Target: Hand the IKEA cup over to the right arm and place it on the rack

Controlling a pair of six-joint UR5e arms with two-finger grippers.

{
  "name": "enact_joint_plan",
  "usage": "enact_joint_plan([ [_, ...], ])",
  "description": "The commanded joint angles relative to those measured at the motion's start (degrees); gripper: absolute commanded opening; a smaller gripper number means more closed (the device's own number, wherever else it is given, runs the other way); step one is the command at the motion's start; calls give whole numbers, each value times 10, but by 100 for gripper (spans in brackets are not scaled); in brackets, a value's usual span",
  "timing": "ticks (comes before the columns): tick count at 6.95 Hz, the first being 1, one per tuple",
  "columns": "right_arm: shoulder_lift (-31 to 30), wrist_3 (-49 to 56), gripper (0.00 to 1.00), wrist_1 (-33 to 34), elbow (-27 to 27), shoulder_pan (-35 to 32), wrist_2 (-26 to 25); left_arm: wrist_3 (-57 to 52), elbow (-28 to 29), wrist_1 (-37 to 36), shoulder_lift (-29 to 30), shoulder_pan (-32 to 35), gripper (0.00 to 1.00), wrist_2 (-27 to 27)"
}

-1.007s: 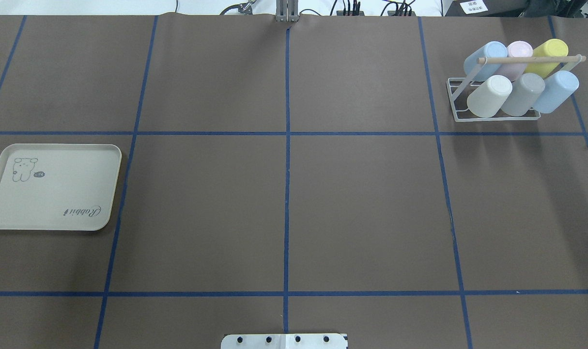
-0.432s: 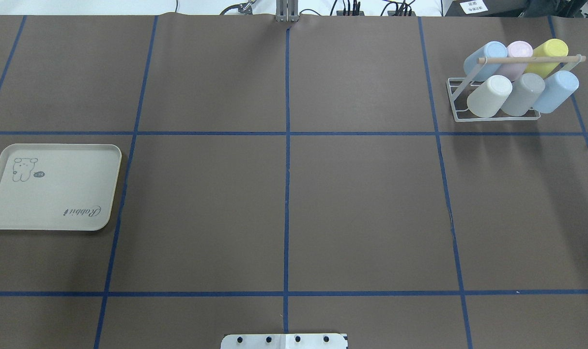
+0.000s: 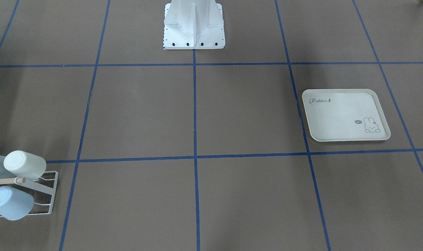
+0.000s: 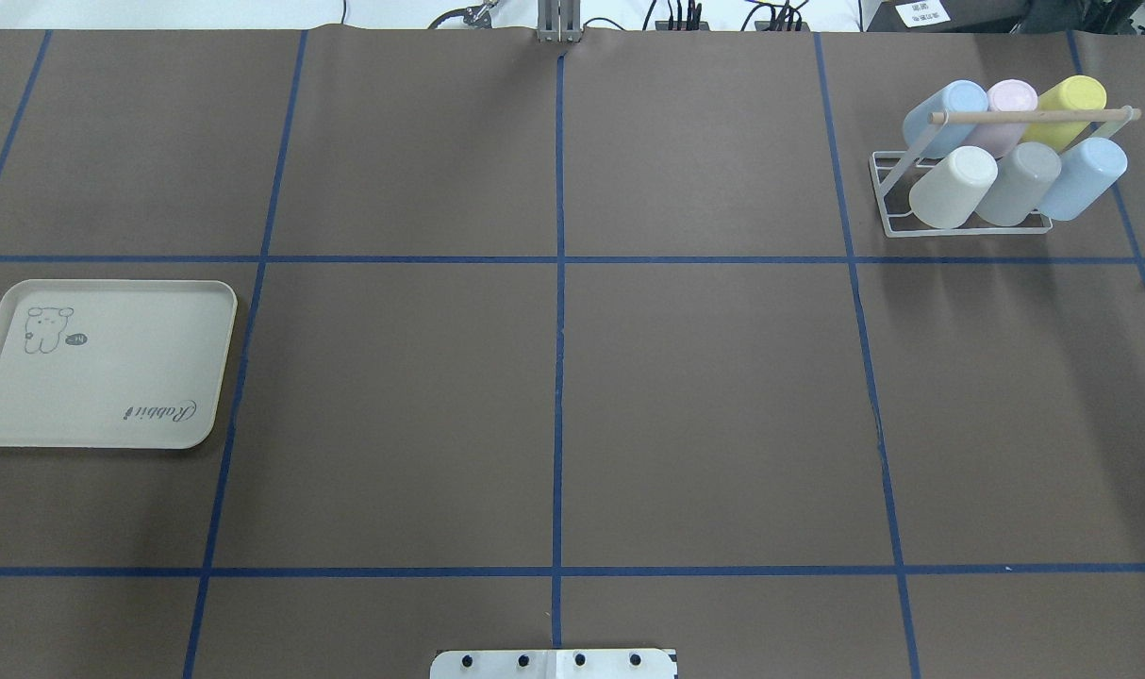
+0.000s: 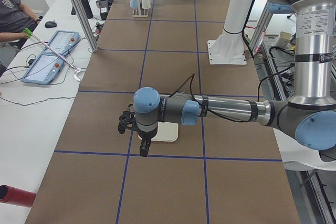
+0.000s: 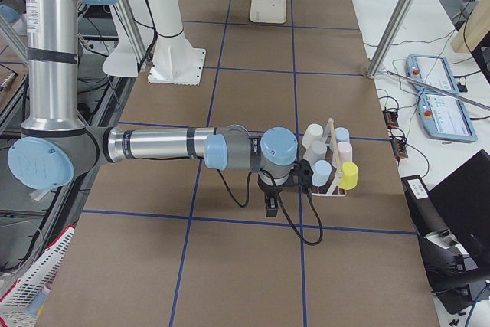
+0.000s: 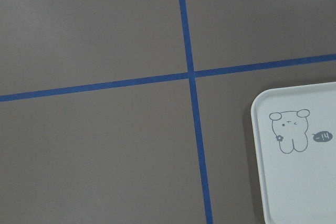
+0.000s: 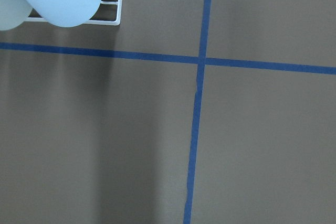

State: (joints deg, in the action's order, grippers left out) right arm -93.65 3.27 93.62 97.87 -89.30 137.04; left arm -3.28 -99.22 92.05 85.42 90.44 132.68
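Note:
The white wire rack [image 4: 882, 193] with its wooden dowel [image 4: 1035, 116] stands at the table's far right corner. Several IKEA cups rest on it, among them a cream cup [image 4: 954, 187], a grey cup [image 4: 1018, 183], a light blue cup [image 4: 1084, 176] and a yellow cup [image 4: 1070, 102]. My right gripper [image 6: 271, 208] hangs above the table just beside the rack [image 6: 331, 151], seen only in the exterior right view. My left gripper [image 5: 143, 149] hovers beside the cream rabbit-print tray [image 5: 163, 132], seen only in the exterior left view. Of either gripper I cannot tell whether it is open or shut.
The rabbit-print tray [image 4: 101, 363] lies at the left edge of the brown, blue-taped table. The robot's white base [image 3: 194, 24] is at the near middle edge. A person sits at a side desk with tablets [image 5: 50, 59] beyond the far edge.

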Motion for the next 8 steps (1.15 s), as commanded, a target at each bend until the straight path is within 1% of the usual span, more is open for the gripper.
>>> enact_joint_plan([
  [1,3,-3,99,0,-5,0,-1,-2,1,1,1,0,100,-1],
  [4,1,-8,99,1,-7,0,-2,8,2,-3,3,0,100,-5],
  [6,-3,-9,99,1,-7,-2,-2,44,4,-1,4,0,100,-5],
  [8,-6,-10,99,2,-8,-6,-8,45,4,0,4,0,100,-5],
])
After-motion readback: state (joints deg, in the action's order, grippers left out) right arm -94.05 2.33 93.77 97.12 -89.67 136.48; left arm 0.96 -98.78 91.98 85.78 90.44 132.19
